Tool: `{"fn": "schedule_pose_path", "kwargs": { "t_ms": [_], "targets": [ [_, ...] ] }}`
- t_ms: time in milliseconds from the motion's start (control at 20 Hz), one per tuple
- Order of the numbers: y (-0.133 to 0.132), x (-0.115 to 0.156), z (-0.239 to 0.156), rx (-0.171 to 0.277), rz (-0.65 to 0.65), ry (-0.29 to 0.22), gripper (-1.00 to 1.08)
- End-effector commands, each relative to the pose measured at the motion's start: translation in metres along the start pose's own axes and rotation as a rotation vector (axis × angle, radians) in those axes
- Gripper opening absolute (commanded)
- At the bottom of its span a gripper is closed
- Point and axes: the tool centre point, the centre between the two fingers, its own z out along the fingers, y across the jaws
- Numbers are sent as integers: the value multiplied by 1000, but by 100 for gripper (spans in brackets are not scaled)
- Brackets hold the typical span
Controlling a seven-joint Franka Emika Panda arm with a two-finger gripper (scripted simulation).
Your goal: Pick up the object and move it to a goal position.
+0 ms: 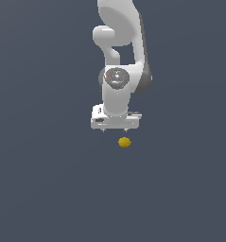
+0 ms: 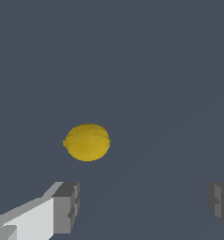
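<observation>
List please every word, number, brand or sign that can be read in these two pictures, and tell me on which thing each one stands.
None: no readable text in either view.
The arm's round joint cap has a few tiny coloured specks, too small to read as a sign.
The yellow lemon is plain, without a label.
The gripper and its grey fingers carry no marking.
The dark floor is bare of writing.

The arm (image 1: pixel 121 47) is cut off by the exterior view's upper edge; its base is out of frame. In the exterior view the end effector (image 1: pixel 115 129) fingers are too small to resolve. In the wrist view both fingers (image 2: pixel 62 208) are cropped by the picture's edges.
</observation>
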Motion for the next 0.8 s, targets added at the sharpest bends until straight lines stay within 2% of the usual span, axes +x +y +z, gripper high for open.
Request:
{"fn": "schedule_pose_path", "kwargs": {
  "t_ms": [0,750],
  "targets": [
    [0,0,0,0,0,0,100],
    [-4,6,-1,6,-49,14,100]
  ]
}}
